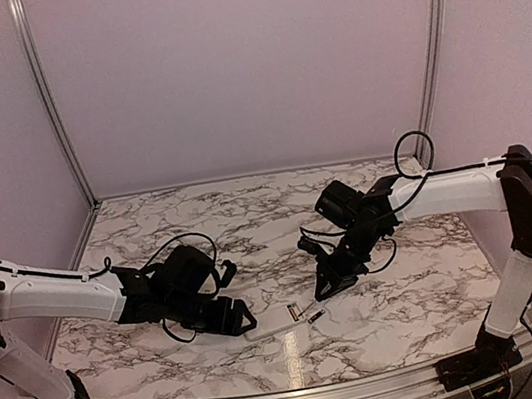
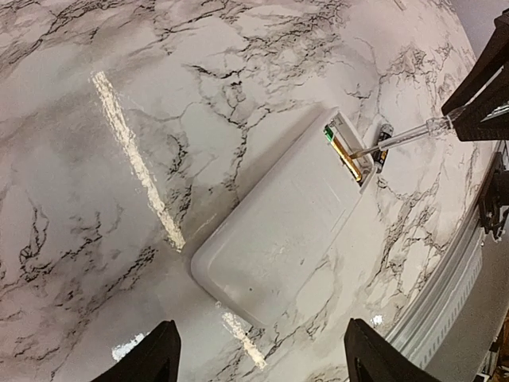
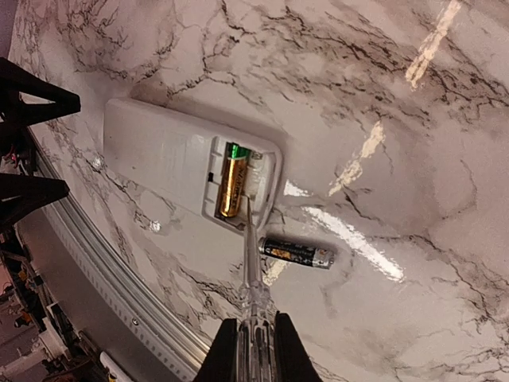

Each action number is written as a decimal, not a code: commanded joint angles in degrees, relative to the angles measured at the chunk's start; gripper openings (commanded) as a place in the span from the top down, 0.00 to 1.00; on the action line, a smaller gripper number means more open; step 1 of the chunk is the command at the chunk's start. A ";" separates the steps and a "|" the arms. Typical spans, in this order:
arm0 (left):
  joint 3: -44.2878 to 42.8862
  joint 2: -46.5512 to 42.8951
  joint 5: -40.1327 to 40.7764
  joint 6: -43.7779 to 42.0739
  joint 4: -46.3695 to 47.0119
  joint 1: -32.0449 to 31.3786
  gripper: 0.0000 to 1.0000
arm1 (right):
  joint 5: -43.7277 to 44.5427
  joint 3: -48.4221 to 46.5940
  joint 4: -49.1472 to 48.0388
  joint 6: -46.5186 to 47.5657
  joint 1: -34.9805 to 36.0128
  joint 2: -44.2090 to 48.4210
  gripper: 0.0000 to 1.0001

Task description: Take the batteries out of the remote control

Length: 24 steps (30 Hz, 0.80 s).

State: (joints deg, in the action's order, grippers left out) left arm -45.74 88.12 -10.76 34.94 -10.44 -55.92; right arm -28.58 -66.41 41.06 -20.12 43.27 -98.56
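The white remote control (image 2: 278, 223) lies flat on the marble table, its battery recess uncovered at the far end. One golden-orange battery (image 3: 233, 181) sits in the recess. A dark battery (image 3: 296, 252) with a silver end lies on the table just beside that end of the remote. My right gripper (image 3: 254, 350) is shut on a clear-handled thin rod (image 3: 251, 247), whose tip reaches into the recess next to the gold battery. My left gripper (image 2: 258, 362) hovers open over the remote's near end, fingers wide apart and touching nothing.
The table's aluminium front rail (image 3: 119, 294) runs close in front of the remote. Both arms meet near the front middle of the table (image 1: 271, 229). Bright strips of light reflect off the marble (image 2: 135, 159).
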 commanded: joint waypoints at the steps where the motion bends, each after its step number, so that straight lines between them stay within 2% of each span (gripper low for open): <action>1: 0.55 0.00 0.49 0.15 -2.05 0.29 0.26 | 2.22 0.69 4.21 -2.10 1.51 2.20 1.00; 13: -1.55 4.67 -1.14 0.86 -1.79 0.29 0.27 | 2.16 -0.01 4.10 -4.58 3.05 3.72 1.00; 19: -4.25 8.06 -1.09 0.11 -1.83 0.29 0.28 | 4.86 -1.79 4.40 -4.56 2.85 3.83 1.00; 24: -6.29 9.60 -0.57 -0.29 -2.65 0.29 0.28 | 4.41 -1.88 1.71 -5.47 2.68 3.56 1.00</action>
State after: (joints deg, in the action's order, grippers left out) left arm -49.78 96.33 -11.53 35.55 -11.53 -55.92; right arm -25.34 -66.35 43.88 -24.27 45.95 -96.09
